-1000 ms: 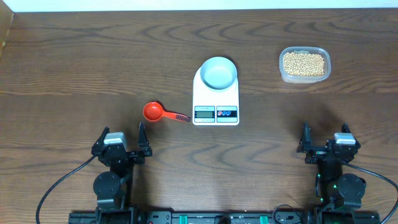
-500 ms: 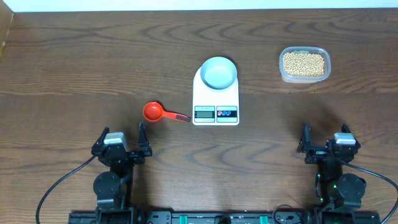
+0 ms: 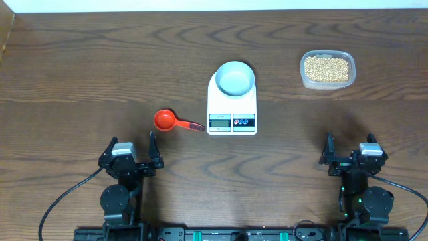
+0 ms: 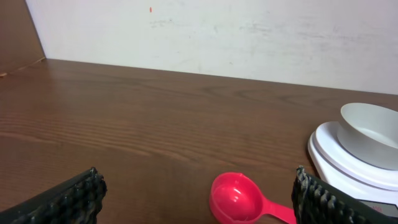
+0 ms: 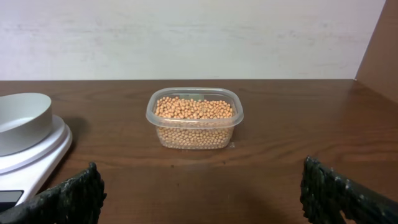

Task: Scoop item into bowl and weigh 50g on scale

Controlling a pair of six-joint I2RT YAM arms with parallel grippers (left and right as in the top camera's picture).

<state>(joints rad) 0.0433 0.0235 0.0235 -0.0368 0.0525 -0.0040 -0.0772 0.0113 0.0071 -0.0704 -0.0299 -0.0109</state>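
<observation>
Even, bright overhead light; soft shadows, sharp focus, no glare.

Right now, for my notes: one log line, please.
left gripper: jaws open, empty | right gripper: jaws open, empty | bowl: empty, on scale | beans: in tub | scoop: on table

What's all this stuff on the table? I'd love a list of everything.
scale: one, white, middle of the table
bowl: one, white and pale blue, empty, on the scale
scoop: one, red, left of the scale
tub: one, clear plastic, far right
beans: many, tan-yellow, in the tub
table: one, dark brown wood
wall: one, white, behind the table
left gripper: one, black, open, near edge
right gripper: one, black, open, near edge
</observation>
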